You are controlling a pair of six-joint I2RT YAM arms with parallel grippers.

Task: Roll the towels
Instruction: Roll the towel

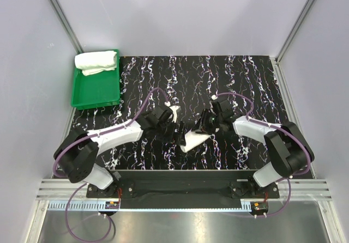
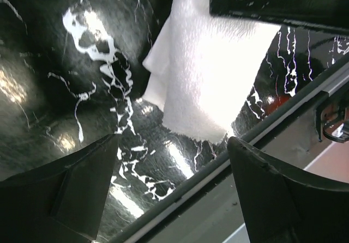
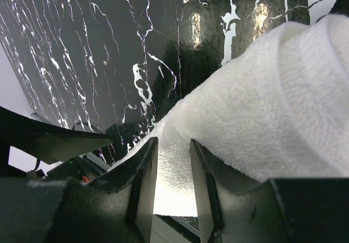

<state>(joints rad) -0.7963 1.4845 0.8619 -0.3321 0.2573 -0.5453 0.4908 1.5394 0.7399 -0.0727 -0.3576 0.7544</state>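
Right gripper (image 3: 173, 151) tight on white towel (image 3: 272, 107)

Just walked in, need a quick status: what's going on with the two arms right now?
Both arms meet near the front middle of the black marbled table. The right gripper is shut on one white towel, pinching the cloth between its fingers. The left gripper is open, facing that cloth from close by without gripping it. This towel looks bunched, not rolled. The other towel lies bundled at the far end of the green tray, at the table's far left corner.
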